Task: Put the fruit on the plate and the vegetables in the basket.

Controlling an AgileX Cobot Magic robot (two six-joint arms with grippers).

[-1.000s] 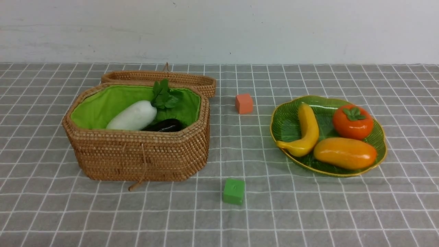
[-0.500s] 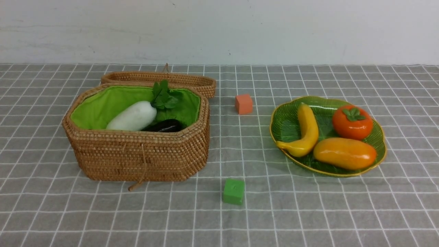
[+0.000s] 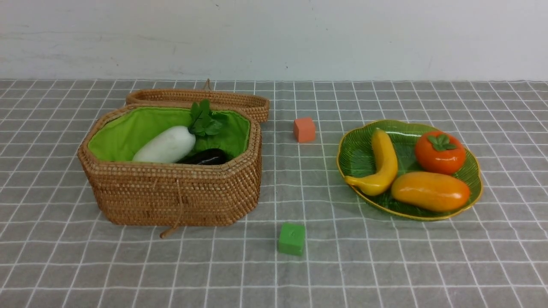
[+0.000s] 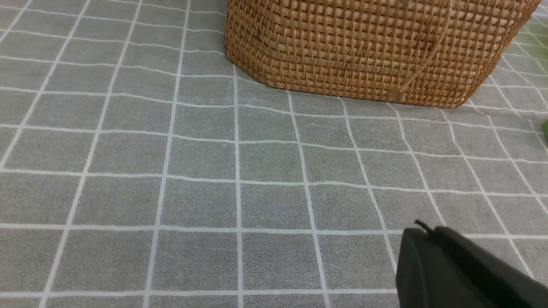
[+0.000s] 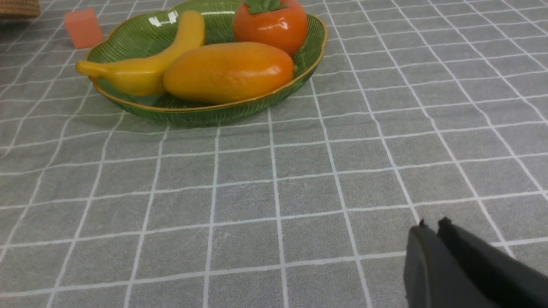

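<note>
Showing no change over the last second: basket (image 3: 171, 194), beyond the left fingers (image 4: 430, 241), clenched on nothing, with radish (image 3: 165, 145) and eggplant (image 3: 212, 157) inside; gourd, not visible. Beyond the right fingers (image 5: 434, 244), likewise closed and unladen: plate (image 3: 352, 156), bearing banana (image 3: 387, 158), mango (image 3: 430, 191) and persimmon (image 3: 441, 159). Sorting appears finished, gourd unconfirmed.

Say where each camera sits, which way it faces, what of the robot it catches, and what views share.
Front view: between the two arms, facing forward over basket and plate; no robot parts show.
Left wrist view: on the left arm, facing the basket's lower wall and tablecloth; dark fingers show.
Right wrist view: on the right arm, facing the fruit-filled plate; dark fingers show.
Front and right wrist share the plate and orange cube.
</note>
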